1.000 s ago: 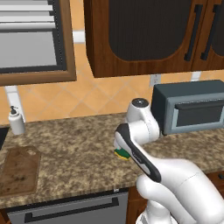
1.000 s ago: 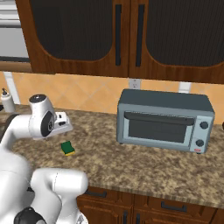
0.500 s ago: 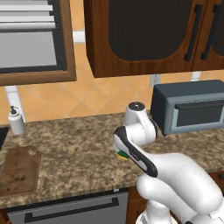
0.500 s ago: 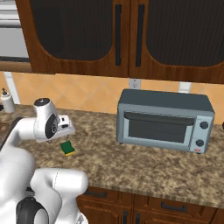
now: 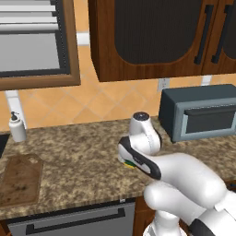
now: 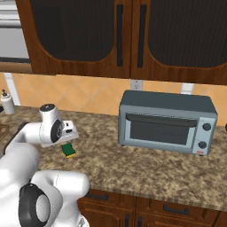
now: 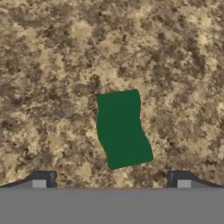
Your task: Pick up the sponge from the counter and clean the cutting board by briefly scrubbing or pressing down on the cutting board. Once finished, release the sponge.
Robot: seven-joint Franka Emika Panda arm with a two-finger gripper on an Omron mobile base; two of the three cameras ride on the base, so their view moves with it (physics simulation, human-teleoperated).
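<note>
The gripper (image 7: 111,181) hangs directly above the sponge (image 7: 122,128) on the granite counter (image 7: 57,52), fingers spread apart to straddle it for pickup.

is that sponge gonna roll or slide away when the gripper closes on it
Rolling seems unlikely: the sponge is a flat block lying on its broad face on the counter. It looks small, so probably light. Its green top appears slightly warped, hinting it may squash between the open gripper fingers.
</note>
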